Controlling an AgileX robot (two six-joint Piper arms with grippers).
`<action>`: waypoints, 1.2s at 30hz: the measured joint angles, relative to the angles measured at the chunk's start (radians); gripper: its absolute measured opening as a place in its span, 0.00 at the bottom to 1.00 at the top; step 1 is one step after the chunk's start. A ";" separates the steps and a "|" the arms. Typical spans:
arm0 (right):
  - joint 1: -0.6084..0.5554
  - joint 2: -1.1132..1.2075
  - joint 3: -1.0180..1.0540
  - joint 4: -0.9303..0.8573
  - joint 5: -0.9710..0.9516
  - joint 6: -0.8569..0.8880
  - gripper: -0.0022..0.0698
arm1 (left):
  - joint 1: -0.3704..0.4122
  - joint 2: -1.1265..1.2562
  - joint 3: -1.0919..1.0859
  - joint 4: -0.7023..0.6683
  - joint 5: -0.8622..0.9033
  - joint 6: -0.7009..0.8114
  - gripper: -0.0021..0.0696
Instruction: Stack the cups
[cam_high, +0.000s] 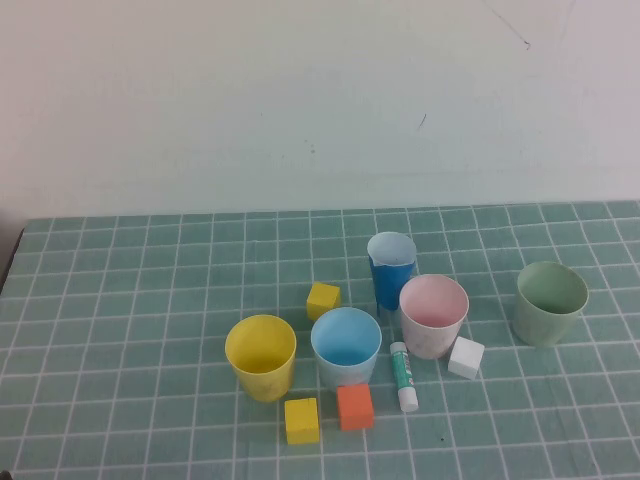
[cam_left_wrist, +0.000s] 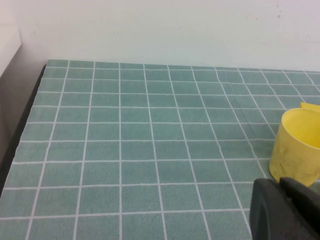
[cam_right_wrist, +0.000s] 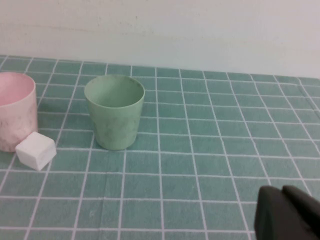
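Both end effectors sit well above the bench (cam_high: 120, 300): left end effector (cam_left_wrist: 285, 210) beside the yellow cup (cam_left_wrist: 296, 147), right end effector (cam_right_wrist: 290, 212) near the green cup (cam_right_wrist: 115, 117); both are clenched.

Left pincer (cam_left_wrist: 286, 210) and right pincer (cam_right_wrist: 289, 214) sit well above the table.

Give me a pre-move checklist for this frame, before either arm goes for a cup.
1. All five cups upright and separate: yellow cup, light blue cup, dark blue cup, pink cup, green cup: ok.
2. Green cup free of neighbours: ok.
3. Pink cup free: not ok, white block and glue stick sit close.
4. Nothing inside the cups: cannot tell for the dark blue one.
5. Left pincer near the yellow cup, right pincer short of the green cup, both shut.
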 joint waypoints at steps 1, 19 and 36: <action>0.000 0.000 0.000 0.000 0.000 0.000 0.03 | 0.000 0.000 0.000 0.000 0.000 0.000 0.03; 0.000 0.000 0.000 -0.005 0.000 0.000 0.03 | 0.000 0.000 0.000 0.000 0.000 -0.003 0.03; 0.000 0.000 0.000 -0.006 0.000 0.000 0.03 | 0.000 0.000 0.002 0.006 -0.048 0.025 0.03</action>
